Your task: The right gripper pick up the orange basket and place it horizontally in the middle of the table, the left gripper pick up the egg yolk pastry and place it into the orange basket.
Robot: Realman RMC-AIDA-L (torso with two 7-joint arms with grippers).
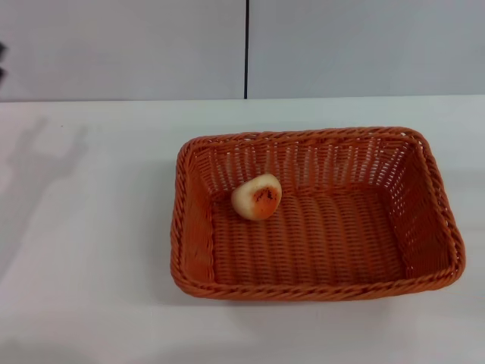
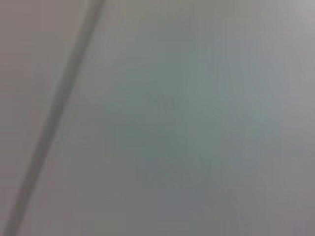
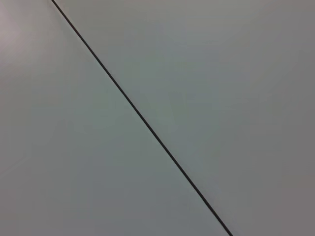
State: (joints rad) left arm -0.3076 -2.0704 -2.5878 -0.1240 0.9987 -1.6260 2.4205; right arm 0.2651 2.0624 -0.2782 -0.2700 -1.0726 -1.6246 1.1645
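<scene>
The orange basket (image 1: 314,282) lies lengthwise across the white table (image 1: 91,250), right of the middle in the head view. The egg yolk pastry (image 1: 257,197) rests inside it on the woven floor, near the back left corner, its orange-red patch facing forward. A dark sliver at the far left edge is all that shows of the left gripper (image 1: 1,61), raised well away from the basket. Its forked shadow falls on the table's left side. The right gripper is out of view. Both wrist views show only a pale wall with a seam.
A grey wall with a dark vertical seam (image 1: 246,49) stands behind the table's far edge. The seam crosses the right wrist view (image 3: 142,118) as a thin diagonal line, and the left wrist view shows a blurred grey band (image 2: 54,113).
</scene>
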